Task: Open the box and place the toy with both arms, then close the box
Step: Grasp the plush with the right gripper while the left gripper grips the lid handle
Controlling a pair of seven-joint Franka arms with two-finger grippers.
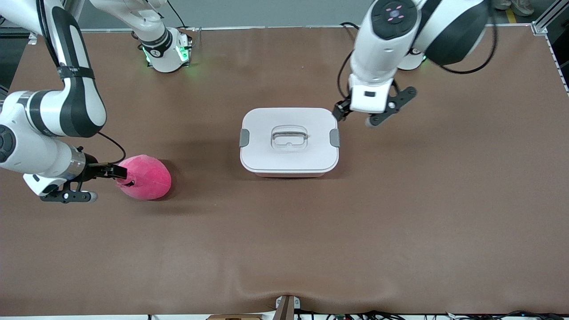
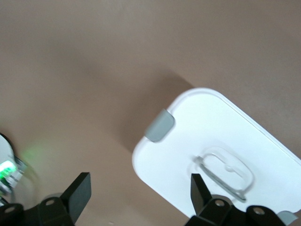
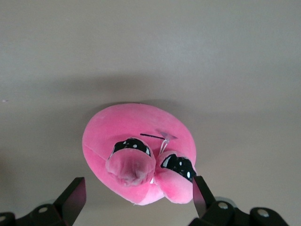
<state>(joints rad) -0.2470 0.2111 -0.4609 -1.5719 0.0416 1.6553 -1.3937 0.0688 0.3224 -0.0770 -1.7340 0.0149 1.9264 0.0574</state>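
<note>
A: So, where does the box sit?

B: The rounded-rectangle pale pink translucent plastic box (image 1: 289, 169) stands about mid-desk on the brown desk (image 1: 284, 244), with its flat white lid (image 1: 289, 153) still on. The two grey side clips (image 1: 244, 138) sit at the lid's short ends, and the recessed grey handle (image 1: 290, 135) lies in the lid's middle.

A: And the left claw?

B: The left claw (image 1: 352, 116) hangs above the box's corner toward the left arm's end of the desk, just by the clip on that end. Its black fingers (image 2: 77, 193) are spread apart and hold nothing. In the left wrist view one finger shows over the bare desk and the other over the lid near the handle.

A: Where is the toy relative to the box?

B: The bright pink rounded plush toy (image 1: 146, 177) lies on the desk well apart from the box, toward the right arm's end and a little nearer the front camera. Its black face marks (image 3: 178, 165) show in the right wrist view.

A: Does the right claw have it?

B: No. The right claw (image 1: 126, 177) hangs above the toy, its fingers (image 3: 73, 195) released and wide, one on either side of the plush, not pressed into it.
</note>
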